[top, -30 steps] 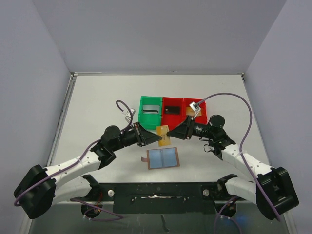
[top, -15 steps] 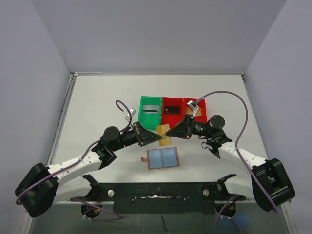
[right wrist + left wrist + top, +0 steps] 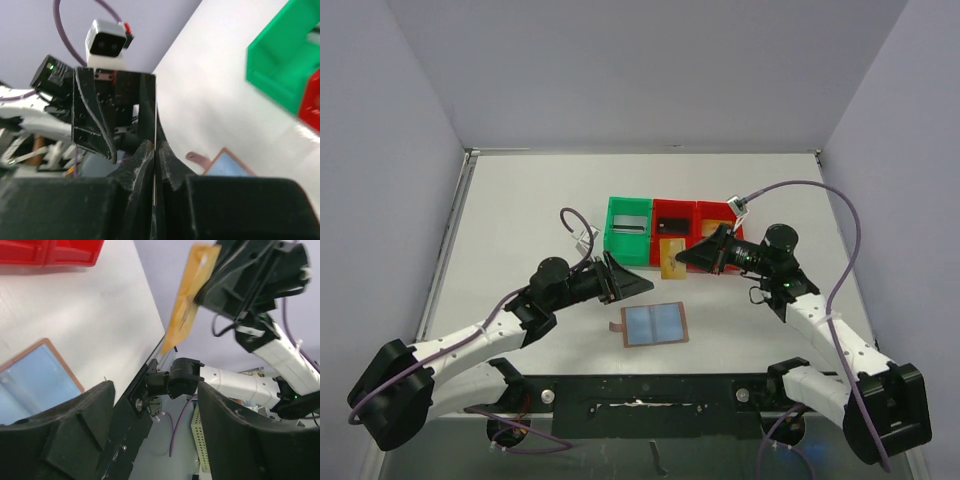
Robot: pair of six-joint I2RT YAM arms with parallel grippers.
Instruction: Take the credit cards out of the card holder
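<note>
One gold card [image 3: 670, 256] in the air, pinched near one edge by the right gripper [image 3: 682, 260], jaws pressed tight on it; it hangs just in front of the middle red bin [image 3: 674, 203]. Left gripper [image 3: 642, 284] spread wide, holding nothing, close to the card's free end. Card holder [image 3: 655, 324] lies open on the table [image 3: 520, 220], blue lining up, apart from both grippers. Silver card [image 3: 631, 223] sits in the green bin [image 3: 628, 201], dark card [image 3: 670, 226] in the middle red one. Risks, as I judge: the hold is thin and off-centre, so a quick swing could let the card pivot or slip out short of a bin; the left fingers stand near enough to clip it; tilted as it is, it may catch a bin wall going down
</note>
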